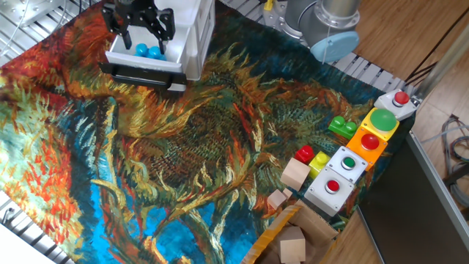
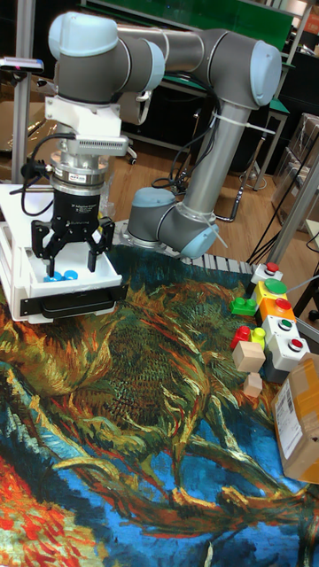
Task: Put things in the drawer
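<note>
The drawer (image 1: 116, 54) stands pulled out of the white cabinet (image 1: 195, 35) at the table's far left; it shows a white tray and a dark front panel. A bright blue brick (image 1: 146, 51) lies inside it, also seen in the tall view as the blue brick (image 2: 60, 276) in the drawer (image 2: 105, 278). My gripper (image 1: 141, 29) hangs just above the brick, open, with its black fingers spread to either side and nothing between them. In the tall view the gripper (image 2: 71, 262) points straight down over the tray.
At the right edge lie a green brick (image 1: 341, 126), a red brick (image 1: 305, 155), a yellow brick (image 1: 320, 158) and two wooden blocks (image 1: 294, 174). Beside them stand button boxes (image 1: 350, 165). A cardboard box (image 1: 293, 240) sits at the bottom right. The arm's base (image 1: 322, 26) stands behind.
</note>
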Controlling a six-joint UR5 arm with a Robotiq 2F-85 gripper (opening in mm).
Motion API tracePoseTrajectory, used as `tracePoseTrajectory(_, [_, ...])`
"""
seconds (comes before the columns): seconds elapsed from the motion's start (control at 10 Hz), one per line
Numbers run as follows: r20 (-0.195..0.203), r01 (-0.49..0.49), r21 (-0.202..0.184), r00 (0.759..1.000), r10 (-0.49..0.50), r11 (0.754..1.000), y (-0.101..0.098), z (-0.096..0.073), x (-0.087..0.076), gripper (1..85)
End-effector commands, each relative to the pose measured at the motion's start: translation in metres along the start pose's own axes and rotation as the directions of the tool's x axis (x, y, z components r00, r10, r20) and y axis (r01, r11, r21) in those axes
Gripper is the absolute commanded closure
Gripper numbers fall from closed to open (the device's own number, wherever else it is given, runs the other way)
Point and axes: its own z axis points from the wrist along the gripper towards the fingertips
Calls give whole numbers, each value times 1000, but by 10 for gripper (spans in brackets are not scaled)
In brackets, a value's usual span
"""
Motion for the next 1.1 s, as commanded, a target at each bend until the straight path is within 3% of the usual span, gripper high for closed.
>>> tracePoseTrajectory(0.0, [6, 4, -22, 1000, -3, 1000, 6, -18, 0, 150])
tracePoseTrajectory(0.3, [-30, -5, -43, 1000, 3, 999, 16, -55, -5, 157])
tracePoseTrajectory(0.4, [-35, -24, -31, 999, 23, 999, 15, -61, -14, 343])
tracePoseTrajectory(0.5, [-55, -46, 20, 997, 47, 999, 7, -65, -18, 777])
tracePoseTrajectory(0.6, [-57, -60, 30, 996, 62, 998, 9, -70, -23, 843])
tracePoseTrajectory(1.0, [-47, -63, 31, 997, 65, 997, 8, -70, -26, 843])
